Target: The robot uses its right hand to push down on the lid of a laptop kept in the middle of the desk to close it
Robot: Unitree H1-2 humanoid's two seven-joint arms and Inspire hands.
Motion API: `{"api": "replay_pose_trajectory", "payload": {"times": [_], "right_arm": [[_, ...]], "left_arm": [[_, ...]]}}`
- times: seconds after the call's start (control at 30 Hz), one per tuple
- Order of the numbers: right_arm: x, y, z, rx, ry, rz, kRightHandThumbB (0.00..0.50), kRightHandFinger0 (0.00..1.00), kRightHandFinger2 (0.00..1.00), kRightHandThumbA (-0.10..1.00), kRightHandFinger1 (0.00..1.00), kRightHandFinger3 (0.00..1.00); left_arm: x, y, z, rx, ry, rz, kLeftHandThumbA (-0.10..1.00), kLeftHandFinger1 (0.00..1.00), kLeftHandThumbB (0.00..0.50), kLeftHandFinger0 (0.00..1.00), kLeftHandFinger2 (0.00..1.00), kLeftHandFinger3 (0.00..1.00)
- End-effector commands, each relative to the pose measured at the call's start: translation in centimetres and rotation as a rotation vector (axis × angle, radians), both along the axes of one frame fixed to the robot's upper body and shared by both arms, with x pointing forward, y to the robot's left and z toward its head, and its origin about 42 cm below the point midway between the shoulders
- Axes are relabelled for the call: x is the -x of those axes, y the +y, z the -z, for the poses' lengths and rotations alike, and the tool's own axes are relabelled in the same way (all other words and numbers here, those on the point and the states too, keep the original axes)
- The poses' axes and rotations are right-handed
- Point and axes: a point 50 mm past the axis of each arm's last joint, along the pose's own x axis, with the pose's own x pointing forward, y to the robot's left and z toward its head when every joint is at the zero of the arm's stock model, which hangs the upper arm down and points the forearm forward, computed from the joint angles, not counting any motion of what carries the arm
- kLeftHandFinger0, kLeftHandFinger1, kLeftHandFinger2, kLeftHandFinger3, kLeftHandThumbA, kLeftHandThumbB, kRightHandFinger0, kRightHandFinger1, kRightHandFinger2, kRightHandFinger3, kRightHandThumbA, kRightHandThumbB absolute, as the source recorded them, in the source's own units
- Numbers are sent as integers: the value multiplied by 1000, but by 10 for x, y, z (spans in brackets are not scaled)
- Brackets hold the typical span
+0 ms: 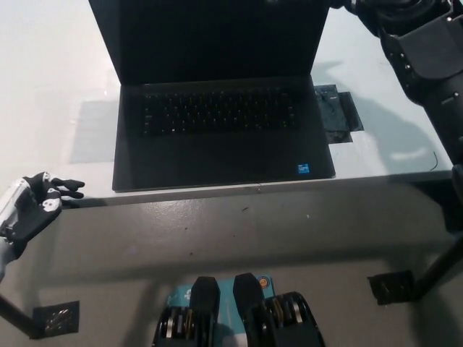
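A black laptop point(221, 130) stands open in the middle of the white desk point(51, 87), its lid point(217, 36) upright and the screen dark. My black right arm point(430, 65) reaches in from the right, high over the desk. Its hand point(383, 9) is at the picture's top edge, beside the lid's upper right corner and mostly cut off. Whether it touches the lid is hidden. My white left hand point(32, 206) rests at the lower left, just off the desk's front edge, fingers apart and holding nothing.
A dark flat patch point(336, 116) lies on the desk right of the keyboard. The desk's front edge point(253, 189) runs just below the laptop. Table feet point(394, 288) stand on the grey floor, one at each lower corner.
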Motion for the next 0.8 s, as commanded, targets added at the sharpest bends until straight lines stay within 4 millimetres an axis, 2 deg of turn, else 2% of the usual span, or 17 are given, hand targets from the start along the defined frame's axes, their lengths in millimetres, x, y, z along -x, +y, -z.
{"api": "replay_pose_trajectory", "payload": {"times": [0.0, 0.1, 0.2, 0.3, 0.37, 0.4, 0.43, 0.47, 0.53, 0.57, 0.6, 0.67, 0.73, 0.77], "right_arm": [[1, 6, -32, 74, -98, -49, 388, 1000, 1000, 248, 1000, 975], [-1, 0, -25, 112, -88, -48, 384, 1000, 1000, 273, 1000, 1000], [-3, -6, -25, 106, -77, -28, 419, 1000, 1000, 320, 1000, 1000], [-4, -11, -19, 100, -77, -12, 389, 1000, 1000, 296, 1000, 1000], [-3, -12, -13, 103, -63, -8, 405, 1000, 1000, 333, 1000, 1000], [-3, -12, -8, 99, -49, -7, 399, 1000, 1000, 303, 1000, 1000], [-2, -15, 3, 91, -28, -8, 391, 1000, 1000, 303, 1000, 1000], [-2, -16, 4, 85, -26, -7, 393, 1000, 1000, 305, 1000, 1000], [1, -27, 33, 39, 32, 3, 391, 1000, 1000, 284, 1000, 1000], [2, -28, 36, 37, 34, 3, 377, 1000, 1000, 288, 1000, 1000], [5, -35, 48, 25, 49, 9, 378, 1000, 1000, 287, 1000, 1000], [14, -44, 66, 0, 58, 11, 338, 1000, 1000, 258, 1000, 1000], [22, -51, 81, -44, 82, 32, 318, 1000, 1000, 238, 1000, 1000], [23, -48, 84, -75, 92, 29, 305, 1000, 1000, 217, 1000, 1000]], "left_arm": [[-3, 9, -22, -41, -65, 18, -100, 570, 115, 573, 574, 502], [-3, 8, -19, -34, -71, 27, -100, 522, 122, 502, 541, 491], [-3, 8, -24, -63, -75, 23, -98, 559, 116, 553, 572, 508], [-5, 8, -28, -68, -74, 26, -100, 580, 101, 585, 595, 515], [-7, 9, -33, -58, -74, 20, -100, 584, 110, 589, 603, 513], [-8, 10, -32, -57, -76, 23, -100, 575, 108, 578, 596, 513], [-9, 10, -32, -63, -79, 21, -94, 574, 120, 578, 591, 509], [-11, 11, -36, -70, -80, 18, -85, 574, 122, 581, 587, 504], [-11, 11, -36, -62, -107, 23, -100, 579, 128, 585, 584, 497], [-12, 11, -36, -61, -104, 22, -100, 587, 130, 593, 586, 493], [-12, 11, -36, -59, -96, 23, -100, 592, 124, 599, 589, 496], [-12, 11, -36, -52, -94, 29, -100, 588, 118, 595, 592, 504], [-12, 12, -36, -68, -103, 38, -100, 587, 105, 590, 605, 519], [-13, 17, -40, -79, -110, 33, -100, 590, 107, 592, 609, 519]]}}
